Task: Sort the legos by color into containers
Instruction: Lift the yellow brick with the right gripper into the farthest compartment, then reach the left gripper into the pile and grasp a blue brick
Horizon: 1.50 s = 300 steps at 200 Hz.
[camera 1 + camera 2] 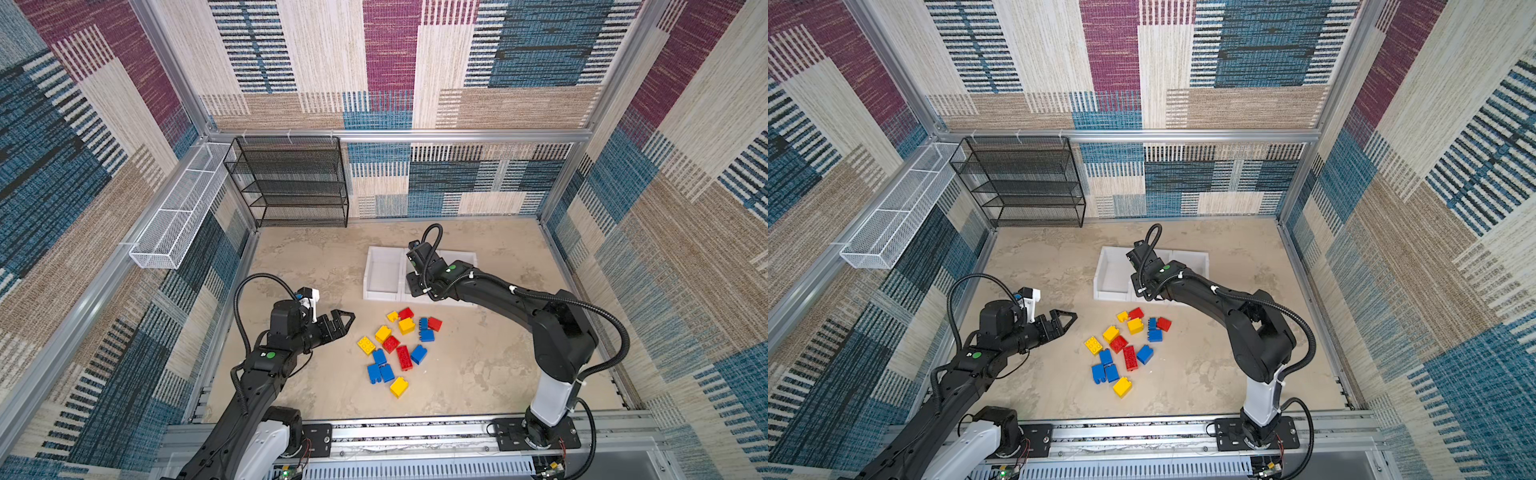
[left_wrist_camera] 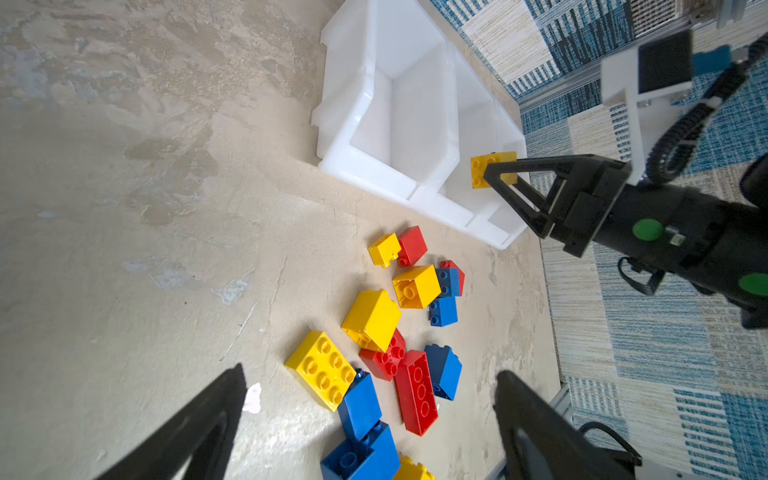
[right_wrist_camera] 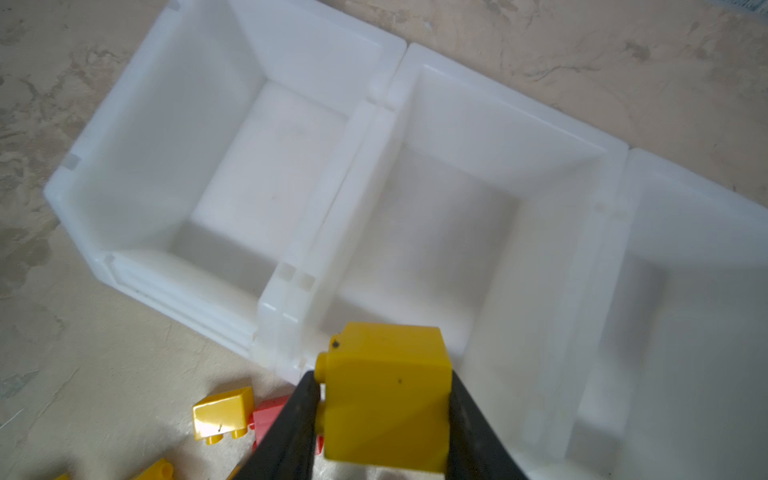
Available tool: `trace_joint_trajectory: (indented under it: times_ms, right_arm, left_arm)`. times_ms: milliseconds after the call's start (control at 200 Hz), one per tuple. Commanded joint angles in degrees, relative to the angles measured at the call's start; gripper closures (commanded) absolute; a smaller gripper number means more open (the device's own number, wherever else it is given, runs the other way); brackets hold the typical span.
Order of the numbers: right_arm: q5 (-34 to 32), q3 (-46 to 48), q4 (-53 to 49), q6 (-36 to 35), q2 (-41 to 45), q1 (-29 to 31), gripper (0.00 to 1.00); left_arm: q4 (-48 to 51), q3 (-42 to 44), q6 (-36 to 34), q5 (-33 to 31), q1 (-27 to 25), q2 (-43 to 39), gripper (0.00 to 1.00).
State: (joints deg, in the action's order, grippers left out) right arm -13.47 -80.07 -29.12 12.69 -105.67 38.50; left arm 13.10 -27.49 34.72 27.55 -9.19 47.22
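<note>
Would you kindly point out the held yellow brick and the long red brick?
held yellow brick (image 3: 386, 399): right wrist view, its smooth side face.
long red brick (image 2: 417, 392): left wrist view, studded top.

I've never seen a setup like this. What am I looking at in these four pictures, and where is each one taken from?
Two black robot arms, a left arm and a right arm, stand at the near edge of a table. Each ends in a two-fingered gripper. The two wide pictures come from two cameras overhead, looking down on everything. The other two come from small cameras on the arms' wrists, looking past the fingers. On the table lie a loose pile of red, blue and yellow toy bricks and three white bins in a row. The right gripper is shut on a yellow brick, held above the front of the bins. The left gripper is open and empty, beside the pile.
</note>
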Motion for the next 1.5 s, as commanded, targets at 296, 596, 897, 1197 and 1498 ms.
trace_joint_trajectory:
  times_ms: [296, 596, 897, 1197, 1498]
  right_arm:
    - [1.4, 0.2, 3.4, -1.1, 0.6, -2.5, 0.68]
    - [0.1, 5.5, 3.0, -0.6, 9.3, -7.2, 0.68]
    - [2.1, 13.9, 5.6, 1.2, 11.9, -13.5, 0.68]
    - [2.7, 16.8, 7.0, 1.9, 12.0, -14.5, 0.46]
    - [2.6, 15.8, 5.1, 1.6, 16.3, -14.5, 0.30]
  left_arm:
    - [0.2, 0.5, 0.8, -0.4, -1.8, -0.7, 0.05]
    - [0.3, 0.2, 0.6, -1.1, -2.6, -0.5, 0.05]
    - [0.6, 0.3, 0.3, -2.0, -4.0, -0.4, 0.06]
    - [0.6, -0.3, -0.1, -3.6, -7.2, 2.1, 0.07]
    - [2.8, -3.8, -3.3, -8.8, -15.2, 6.5, 0.11]
